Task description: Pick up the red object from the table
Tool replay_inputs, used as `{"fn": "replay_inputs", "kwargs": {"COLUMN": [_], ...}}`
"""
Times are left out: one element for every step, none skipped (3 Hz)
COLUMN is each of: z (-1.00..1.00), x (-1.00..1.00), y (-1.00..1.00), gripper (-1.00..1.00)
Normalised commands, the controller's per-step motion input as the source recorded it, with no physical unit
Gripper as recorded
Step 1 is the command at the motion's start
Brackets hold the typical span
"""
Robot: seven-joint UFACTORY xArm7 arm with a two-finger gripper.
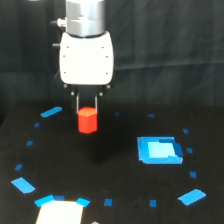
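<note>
- The red object sits left of the scene's centre, directly below the gripper, whose two thin dark fingers flank its top edge.
- The jaws appear clenched on the block's upper sides; whether the block rests on the table or hangs just above it, I cannot tell.
- The block looks small, rigid and light: a short faceted cylinder, narrower than the white gripper body. It should neither deform nor break under a firm pinch.
- Its smooth faces may be slippery, so the best hold is on two opposite flat facets, not on the corners.
- The bright blue square patch lies well apart, to the right and nearer.
</note>
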Motion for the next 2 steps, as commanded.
{"fn": "replay_inputs", "kwargs": {"z": [0.99, 0.57], "x": [-0.13, -0.2], "y": [0.42, 0.25], "gripper": [-0.88, -1.0]}}
